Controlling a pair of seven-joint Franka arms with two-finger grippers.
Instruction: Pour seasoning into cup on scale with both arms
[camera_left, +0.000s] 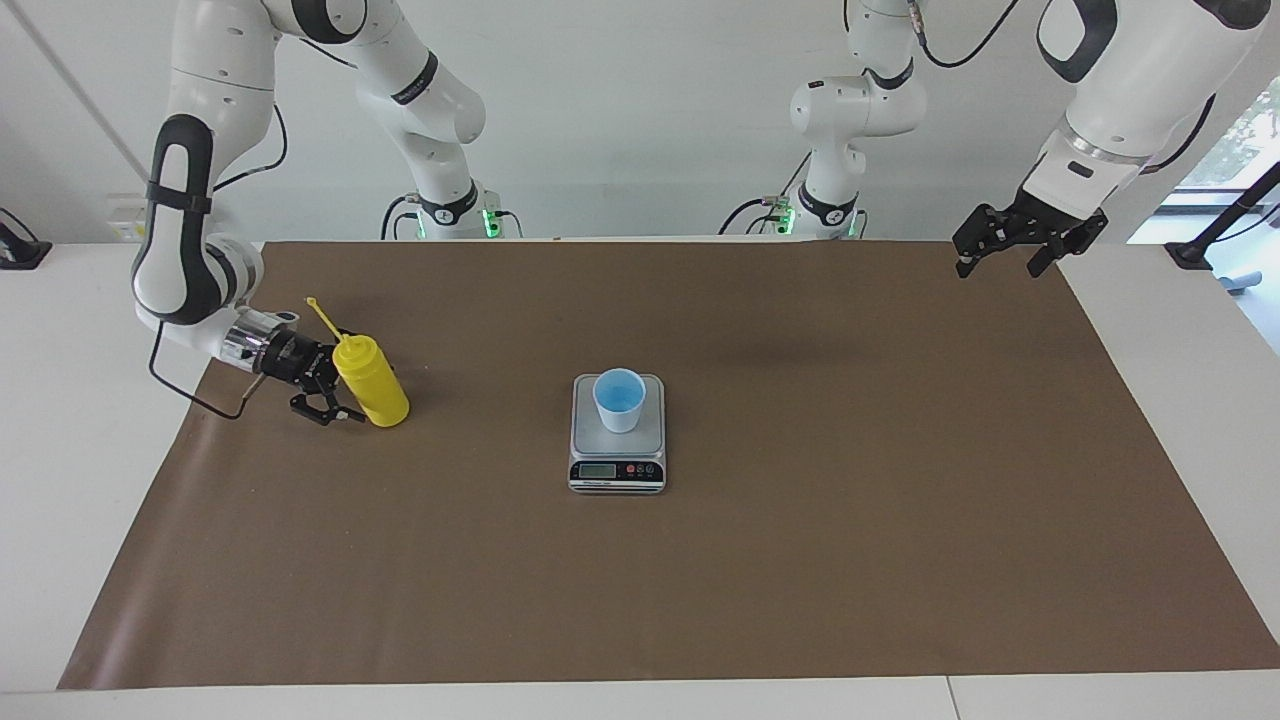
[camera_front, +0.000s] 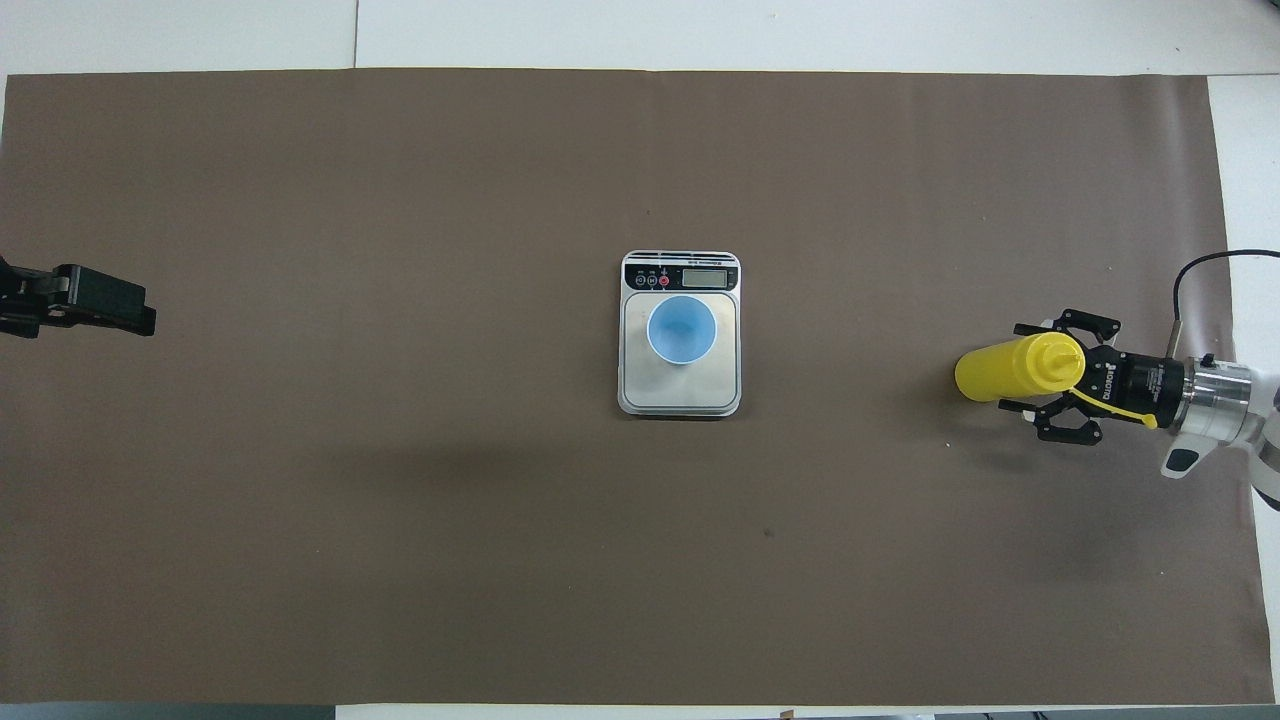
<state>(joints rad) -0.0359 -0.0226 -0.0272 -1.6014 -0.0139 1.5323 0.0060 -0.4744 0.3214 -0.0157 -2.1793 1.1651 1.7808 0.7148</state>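
The right gripper, fingers apart, flanks the upright yellow squeeze bottle near the mat's end; the left gripper, fingers spread, waits above a mat corner.

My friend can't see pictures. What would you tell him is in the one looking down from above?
A light-blue cup sits on a small kitchen scale in the middle of a brown mat. At the right arm's end, the right gripper is open around a standing yellow squeeze bottle. The left gripper waits over the mat's other end.
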